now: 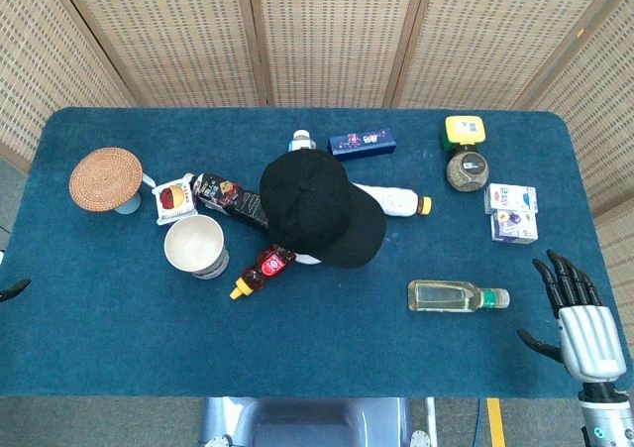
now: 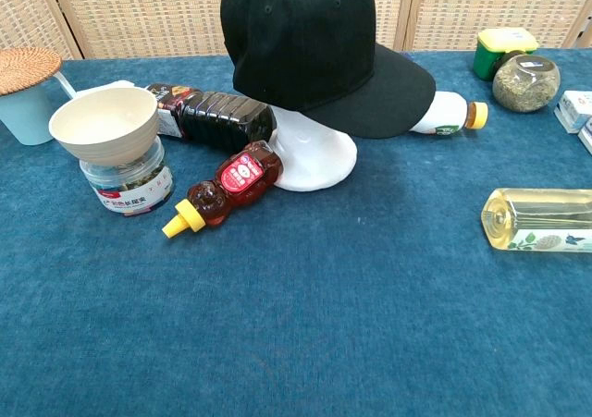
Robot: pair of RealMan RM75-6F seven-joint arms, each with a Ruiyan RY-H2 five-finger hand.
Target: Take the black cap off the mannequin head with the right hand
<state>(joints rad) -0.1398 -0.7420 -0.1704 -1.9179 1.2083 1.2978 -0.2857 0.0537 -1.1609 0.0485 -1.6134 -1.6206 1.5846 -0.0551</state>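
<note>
Nearest cam: right hand [image 1: 580,313], fingers spread, holding nothing, at table edge [image 1: 297,383], well apart from black cap [image 1: 319,207]. Cap on white mannequin head [image 2: 314,158], mid-table. Prob. light, soft crown, stiff brim; best gripped at brim. Left hand barely visible, fingers: can't tell.

The right hand [image 1: 578,318] has slim glossy black fingers [image 1: 567,279] and a black thumb set on a pale silver-white palm block with faint ridged lines across its back — below that, a grey wrist section with dark fittings. Near the table's left edge, a small black tip [image 1: 14,289] shows.
</note>
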